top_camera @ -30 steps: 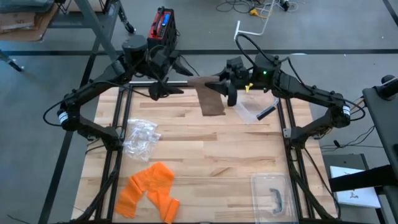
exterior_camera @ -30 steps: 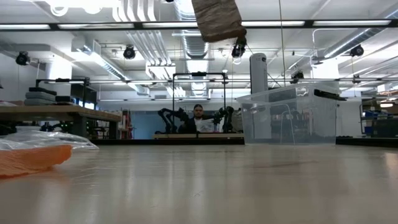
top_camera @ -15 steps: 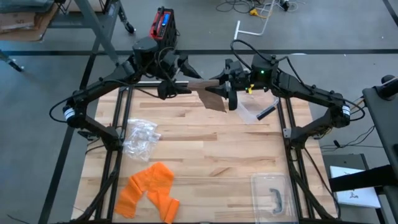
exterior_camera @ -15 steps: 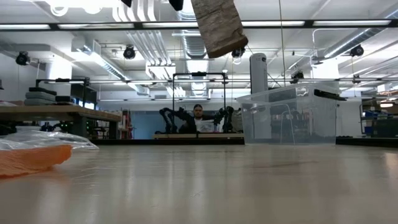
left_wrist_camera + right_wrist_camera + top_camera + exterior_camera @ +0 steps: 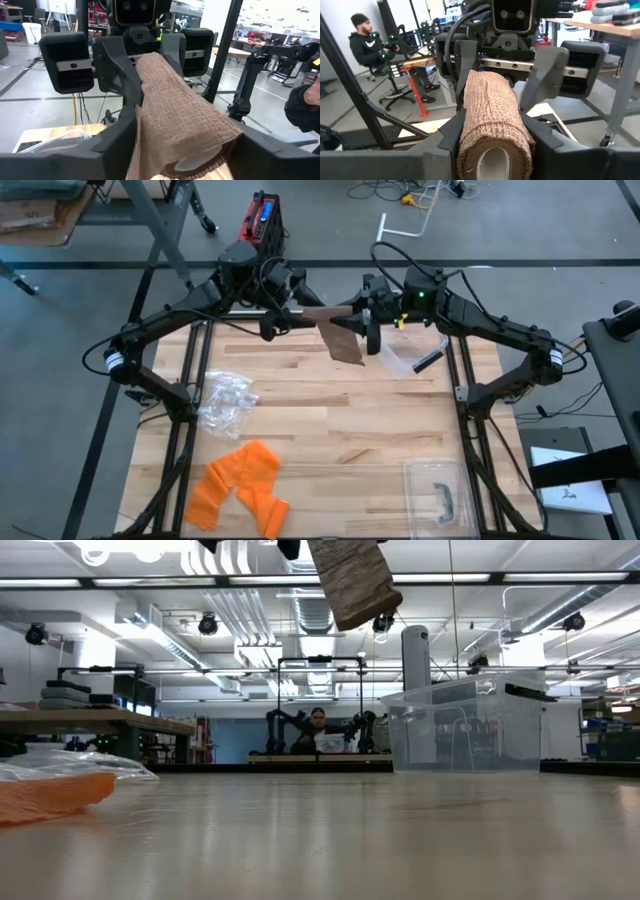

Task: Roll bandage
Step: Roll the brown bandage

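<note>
Robotics lab, probably — robot arms (image 5: 283, 728), workbenches (image 5: 90, 721)

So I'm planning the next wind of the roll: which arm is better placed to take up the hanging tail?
Neither, really. The right end effector is holding the roll but can let go. The left end effector, jaws apart around the roll's other end, is holding it too.

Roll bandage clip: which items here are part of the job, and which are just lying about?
In use:
- brown bandage, partly rolled, held up between both grippers
- left gripper
- right gripper

Lying about:
- orange fabric
- crumpled clear bag
- clear plastic box
</note>
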### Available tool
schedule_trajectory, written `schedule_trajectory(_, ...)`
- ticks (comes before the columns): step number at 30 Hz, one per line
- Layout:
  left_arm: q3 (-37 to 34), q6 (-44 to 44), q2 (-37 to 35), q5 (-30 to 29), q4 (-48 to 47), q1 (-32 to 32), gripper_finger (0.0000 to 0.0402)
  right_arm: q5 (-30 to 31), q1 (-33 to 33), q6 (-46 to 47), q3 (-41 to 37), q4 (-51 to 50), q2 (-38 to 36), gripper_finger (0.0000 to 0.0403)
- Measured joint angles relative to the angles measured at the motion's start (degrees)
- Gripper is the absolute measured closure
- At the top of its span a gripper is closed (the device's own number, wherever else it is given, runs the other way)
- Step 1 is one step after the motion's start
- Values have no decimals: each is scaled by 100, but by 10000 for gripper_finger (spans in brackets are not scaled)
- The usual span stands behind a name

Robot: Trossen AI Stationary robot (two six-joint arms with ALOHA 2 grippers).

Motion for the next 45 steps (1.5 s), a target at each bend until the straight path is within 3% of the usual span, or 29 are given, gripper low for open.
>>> schedule_trajectory(7, -7, 353, 20, -48, -13, -20, 275, 143, 0, 952, 0, 28, 0, 264)
schedule_trajectory(12, -7, 790, 22, -331, -23, -20, 312, 365, 5, 2093, 0, 175, 0, 229)
schedule_trajectory(20, -11, 1354, 26, -566, -158, -24, 302, 405, -9, 3279, 0, 188, 0, 131)
schedule_trajectory(26, -15, 2052, 7, -1262, -470, -88, 302, 589, -20, 3997, 0, 44, 77, 86)
schedule_trajectory(35, -19, 2546, -13, -1952, -438, -140, 302, 812, -16, 4289, -4, -408, 72, 110)
schedule_trajectory(45, -11, 2641, -38, -1608, -449, -138, 297, 820, -28, 4189, -4, -373, 57, 144)
